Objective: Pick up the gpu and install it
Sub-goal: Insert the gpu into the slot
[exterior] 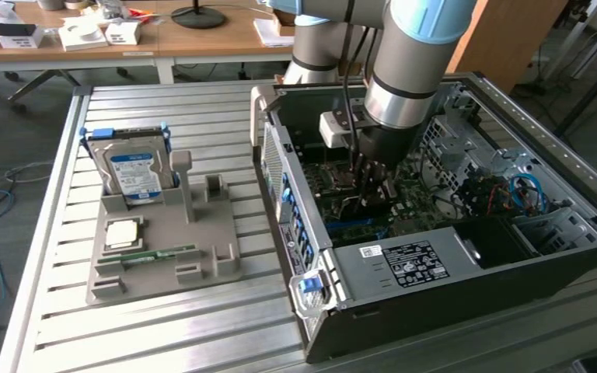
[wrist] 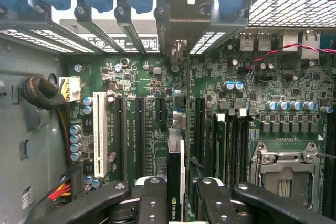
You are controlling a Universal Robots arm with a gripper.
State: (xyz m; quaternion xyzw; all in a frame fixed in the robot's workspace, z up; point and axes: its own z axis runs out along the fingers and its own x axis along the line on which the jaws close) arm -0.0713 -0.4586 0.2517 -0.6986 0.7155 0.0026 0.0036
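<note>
- claw (wrist: 181, 199): part-closed, one finger (wrist: 153, 200) on each flat face of the gpu (wrist: 176, 156), clamped on it.
- gpu location: inside the open PC case (exterior: 465, 272), down at the motherboard (wrist: 142, 77), lined up among the black slots (wrist: 140, 129), w/ the white slot (wrist: 100, 135) off to one side and the CPU socket (wrist: 286, 169) to the other.
- seated or not: can't tell.
- orientation: on edge, thin edge toward the wrist cam.
- long axis runs from the claw toward the case's rear slot openings, parallel w/ the slots.
- metal end bracket (wrist: 185, 19) at the far end, against the rear wall.
- look: thin, dark, pale strip along one side, small green logo near the grip.
- ext view: arm reaches straight down into the case, claw (exterior: 366, 183) low over the board.
- hard drive (exterior: 133, 171) upright in the grey fixture (exterior: 164, 233) on the table (exterior: 174, 326), well apart from the case.
</note>
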